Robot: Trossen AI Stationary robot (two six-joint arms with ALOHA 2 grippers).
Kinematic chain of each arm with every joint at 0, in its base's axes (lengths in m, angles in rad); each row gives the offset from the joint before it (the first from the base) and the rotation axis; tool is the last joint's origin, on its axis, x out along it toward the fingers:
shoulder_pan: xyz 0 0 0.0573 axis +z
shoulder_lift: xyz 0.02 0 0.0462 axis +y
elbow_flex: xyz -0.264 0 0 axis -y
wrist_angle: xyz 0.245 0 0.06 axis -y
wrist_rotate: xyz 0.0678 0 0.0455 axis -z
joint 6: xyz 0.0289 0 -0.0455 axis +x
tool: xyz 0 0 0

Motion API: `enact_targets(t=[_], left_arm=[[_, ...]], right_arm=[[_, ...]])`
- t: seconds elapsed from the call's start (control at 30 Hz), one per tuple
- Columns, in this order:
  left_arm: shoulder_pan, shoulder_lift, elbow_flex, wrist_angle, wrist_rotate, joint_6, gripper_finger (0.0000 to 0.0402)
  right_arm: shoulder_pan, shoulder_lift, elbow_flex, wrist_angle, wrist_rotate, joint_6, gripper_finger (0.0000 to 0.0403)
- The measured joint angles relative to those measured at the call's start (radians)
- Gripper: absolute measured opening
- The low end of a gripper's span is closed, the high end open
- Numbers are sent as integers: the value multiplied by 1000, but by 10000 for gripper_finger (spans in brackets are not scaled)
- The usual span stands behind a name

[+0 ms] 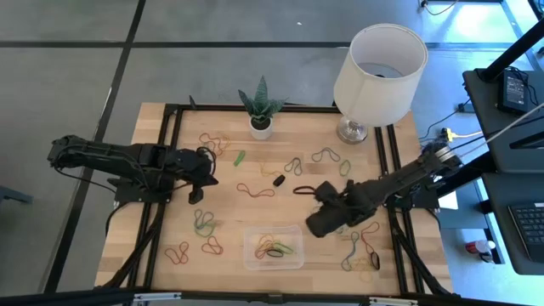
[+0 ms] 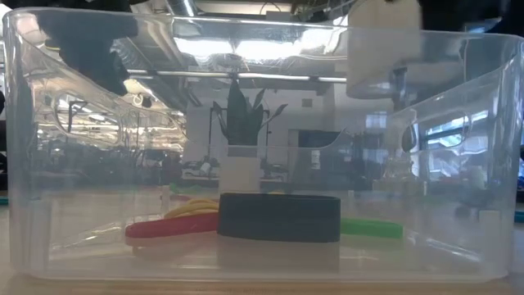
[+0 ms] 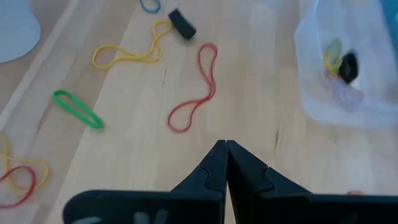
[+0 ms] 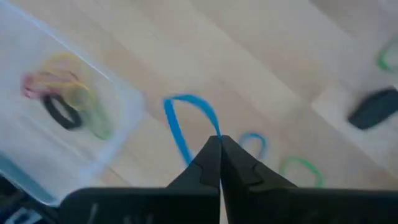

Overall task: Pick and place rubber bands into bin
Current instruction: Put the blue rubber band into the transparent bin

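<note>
Plastic of the bin (image 1: 274, 259) is clear and thin, a shallow rectangle with rounded corners, low in the centre of the high view. Inside I see rubber bands (image 1: 275, 247): a thick black loop (image 2: 279, 217), a red one, a yellow one and a green one, all soft and flat on its floor.

My right gripper (image 4: 219, 144) hangs just right of the bin, above the pale wooden planks of the table (image 1: 153, 238). Its jaws are pressed together on a thin blue band (image 4: 186, 118), which hangs out in a narrow loop.

My left gripper (image 3: 226, 149) is at the left centre of the high view, jaws closed with nothing between them. Before it lie a red band (image 3: 196, 87) twisted like a figure eight, a yellow one (image 3: 134, 50) and a green oval (image 3: 78, 109).

I can read no label or writing anywhere.
</note>
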Motion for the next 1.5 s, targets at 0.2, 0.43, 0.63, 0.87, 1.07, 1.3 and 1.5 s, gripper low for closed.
enact_targets(t=[0.2, 0.43, 0.63, 0.87, 1.07, 1.3, 1.5], left_arm=[[0, 0, 0, -30, 1, 56, 3], [0, 0, 0, -30, -9, 65, 3], [0, 0, 0, -28, -8, 65, 3], [0, 0, 0, -27, 14, 65, 3], [0, 0, 0, -27, 14, 65, 3], [0, 0, 0, -27, 14, 65, 3], [0, 0, 0, -27, 14, 65, 3]], right_arm=[[-4, 253, 337, -39, 14, -30, 0], [-5, 563, 724, -73, 13, -63, 0], [-5, 740, 876, -80, -61, -46, 0], [-5, 807, 851, -192, -165, 68, 0], [-5, 809, 852, -213, -165, 84, 14], [-5, 809, 852, -214, -164, 87, 58], [-5, 809, 852, -214, -165, 87, 95]])
